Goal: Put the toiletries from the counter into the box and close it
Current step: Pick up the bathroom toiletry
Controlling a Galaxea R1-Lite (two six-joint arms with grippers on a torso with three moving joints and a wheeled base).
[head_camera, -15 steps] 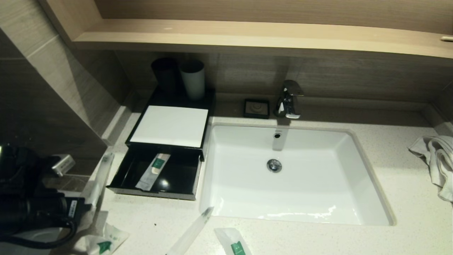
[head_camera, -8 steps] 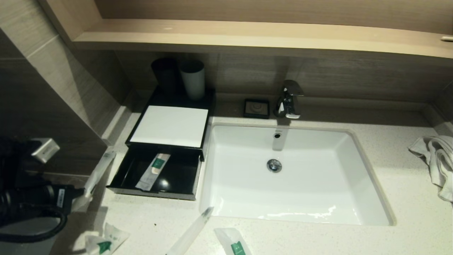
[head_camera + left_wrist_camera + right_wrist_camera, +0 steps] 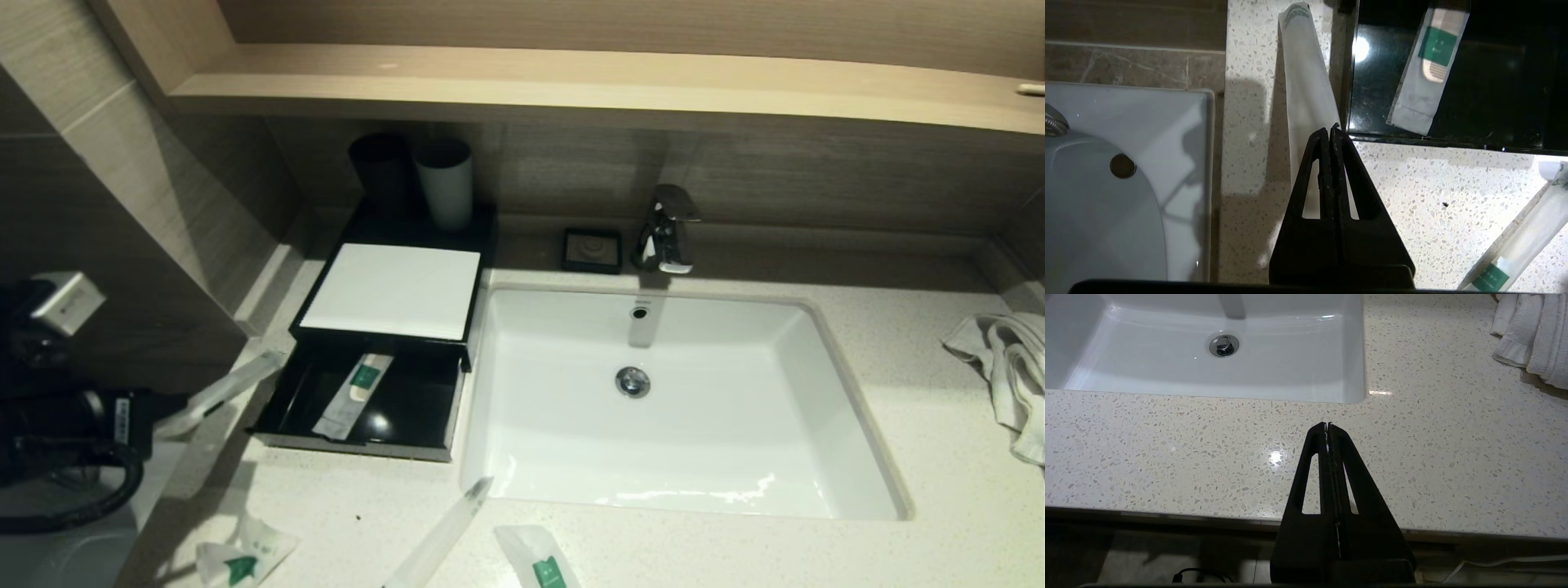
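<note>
Holding a long wrapped stick (image 3: pixel 219 392) in our left claw (image 3: pixel 1331 130), off the left front corner of the box (image 3: pixel 392 290).

We see the pale speckled table (image 3: pixel 922 523) with its white sink (image 3: pixel 833 392), then the black box at the sink's left, its drawer (image 3: pixel 294 392) pulled out with one green-labelled sachet (image 3: pixel 353 395) lying inside. Our left claw is pinched shut on one end of the stick, whose far end reaches toward the drawer's left edge. On the table's near edge lie a crumpled sachet (image 3: pixel 241 557), another long stick (image 3: pixel 441 535) and a third sachet (image 3: pixel 539 559). Our right claw (image 3: pixel 1327 425) is closed on nothing, hanging over the table's front edge, by the sink's right front corner.
</note>
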